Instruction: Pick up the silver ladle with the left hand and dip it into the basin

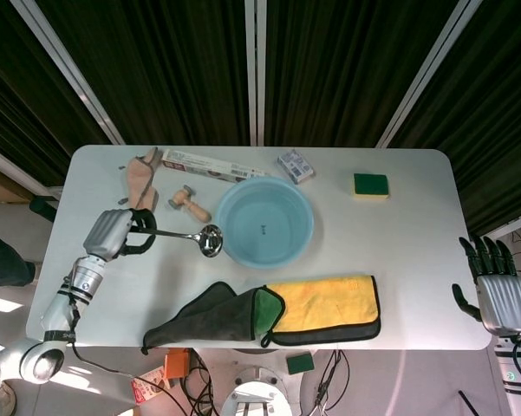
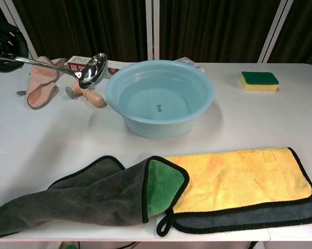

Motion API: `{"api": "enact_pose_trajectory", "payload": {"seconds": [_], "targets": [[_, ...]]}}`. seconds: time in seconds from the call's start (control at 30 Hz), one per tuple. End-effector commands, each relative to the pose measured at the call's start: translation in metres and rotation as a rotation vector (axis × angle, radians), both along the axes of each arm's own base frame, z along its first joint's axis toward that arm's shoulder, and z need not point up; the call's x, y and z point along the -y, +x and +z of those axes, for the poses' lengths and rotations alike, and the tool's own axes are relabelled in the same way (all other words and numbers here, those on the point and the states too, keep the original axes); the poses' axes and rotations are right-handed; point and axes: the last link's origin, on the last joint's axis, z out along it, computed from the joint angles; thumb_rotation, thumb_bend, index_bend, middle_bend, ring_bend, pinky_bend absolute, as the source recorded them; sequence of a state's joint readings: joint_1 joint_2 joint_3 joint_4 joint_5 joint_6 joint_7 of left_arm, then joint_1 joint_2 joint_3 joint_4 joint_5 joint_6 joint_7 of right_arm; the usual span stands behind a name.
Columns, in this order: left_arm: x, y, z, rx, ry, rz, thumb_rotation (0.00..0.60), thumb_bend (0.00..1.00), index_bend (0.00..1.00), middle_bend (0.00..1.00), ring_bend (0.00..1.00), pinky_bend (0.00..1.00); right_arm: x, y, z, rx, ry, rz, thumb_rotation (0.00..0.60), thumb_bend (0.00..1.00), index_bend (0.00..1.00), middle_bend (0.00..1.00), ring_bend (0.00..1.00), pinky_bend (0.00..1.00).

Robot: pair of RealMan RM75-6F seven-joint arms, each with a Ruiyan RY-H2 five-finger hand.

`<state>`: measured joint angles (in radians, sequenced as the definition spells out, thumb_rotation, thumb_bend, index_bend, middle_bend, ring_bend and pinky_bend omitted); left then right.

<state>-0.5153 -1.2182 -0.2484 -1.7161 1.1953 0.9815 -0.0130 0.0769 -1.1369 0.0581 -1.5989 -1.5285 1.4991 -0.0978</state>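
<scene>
My left hand [image 1: 120,232] grips the handle of the silver ladle [image 1: 191,236] and holds it in the air. In the chest view the left hand [image 2: 6,47] is at the top left and the ladle's bowl [image 2: 92,69] hangs above the table, just left of the basin's rim. The light blue basin [image 1: 264,221] holds water and stands in the middle of the white table [image 1: 399,234]; the chest view shows the basin [image 2: 160,96] from the front. My right hand [image 1: 494,286] hangs open off the table's right edge, holding nothing.
A pink cloth [image 1: 141,180], a wooden-handled tool [image 1: 189,203] and a long box [image 1: 210,163] lie left of and behind the basin. A small packet [image 1: 295,165] and a green sponge [image 1: 370,185] sit at the back. Grey and yellow towels [image 1: 269,314] cover the front.
</scene>
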Motion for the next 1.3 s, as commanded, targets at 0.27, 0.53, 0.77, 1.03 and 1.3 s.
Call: {"api": "enact_pose_trajectory", "payload": {"seconds": [0.27, 0.53, 0.77, 1.03, 1.3], "targets": [[-0.069, 0.075, -0.005, -0.134, -0.031, 0.022, 0.6, 0.49, 0.69, 0.55, 0.54, 0.81, 0.003, -0.002, 0.003, 0.009, -0.003, -0.015, 0.6, 0.38, 0.0, 0.0, 0.0, 0.0], [-0.09, 0.092, -0.034, -0.15, -0.078, 0.024, 0.6, 0.49, 0.69, 0.56, 0.57, 0.83, 0.002, -0.002, 0.002, 0.019, 0.025, 0.002, 0.6, 0.38, 0.0, 0.0, 0.0, 0.0], [-0.098, 0.104, -0.055, -0.168, -0.106, -0.003, 0.6, 0.49, 0.69, 0.57, 0.58, 0.83, -0.001, -0.004, 0.006, 0.028, 0.006, -0.003, 0.6, 0.38, 0.0, 0.0, 0.0, 0.0], [-0.105, 0.112, -0.071, -0.307, -0.035, -0.078, 0.6, 0.5, 0.7, 0.57, 0.58, 0.83, -0.004, -0.004, 0.01, 0.033, -0.01, -0.006, 0.6, 0.38, 0.0, 0.0, 0.0, 0.0], [-0.105, 0.11, -0.09, -0.424, 0.035, -0.116, 0.6, 0.5, 0.71, 0.58, 0.58, 0.83, -0.004, -0.005, 0.008, 0.023, 0.006, -0.008, 0.6, 0.38, 0.0, 0.0, 0.0, 0.0]]}}
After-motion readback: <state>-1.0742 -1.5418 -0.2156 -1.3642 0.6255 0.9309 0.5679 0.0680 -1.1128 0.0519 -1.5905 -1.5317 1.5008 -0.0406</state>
